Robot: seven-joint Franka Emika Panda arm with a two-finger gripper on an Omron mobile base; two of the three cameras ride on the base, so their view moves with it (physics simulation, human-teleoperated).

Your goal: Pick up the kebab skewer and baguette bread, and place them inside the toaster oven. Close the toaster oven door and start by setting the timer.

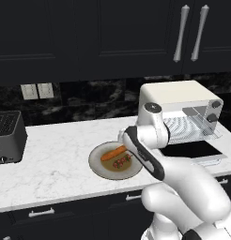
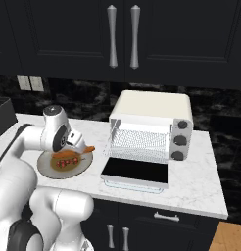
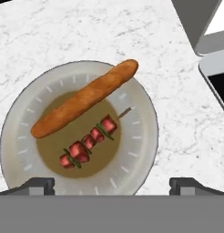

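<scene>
While the pincer [image 3: 112, 184] hovers wide apart above the plate [image 3: 141, 136], grasping the kebab skewer [image 3: 89, 142] looks next, needing a turn of the wrist before the descent.

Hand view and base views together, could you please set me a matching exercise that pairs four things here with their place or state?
Things:
1. baguette
2. skewer
3. oven door
4. end effector

Places or states:
A. folded down flat on the counter
B. open, above the plate, holding nothing
C. lies across the plate, one end over the rim
D. lies in the plate's brown well, beside the loaf

Pairs: 1-C, 2-D, 3-A, 4-B
</scene>
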